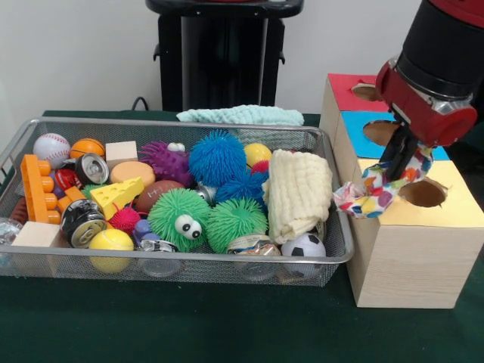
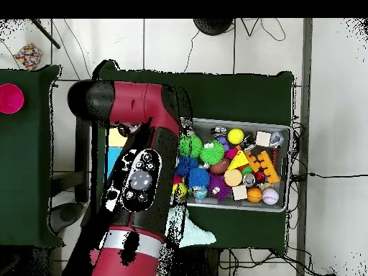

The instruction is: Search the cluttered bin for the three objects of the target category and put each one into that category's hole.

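Observation:
My gripper hangs over the wooden box, shut on a polka-dot cloth. The cloth droops over the box's left edge, just left of the hole in the yellow top. A cream folded towel lies at the right end of the wire bin. Behind the bin lies a mint cloth. In the overhead view the red arm hides the gripper and most of the box; the bin shows to its right.
The box also has a blue top with a hole and a red top with a hole. The bin holds fuzzy balls, sports balls, cans, blocks and a cheese wedge. Another patterned cloth lies on the floor.

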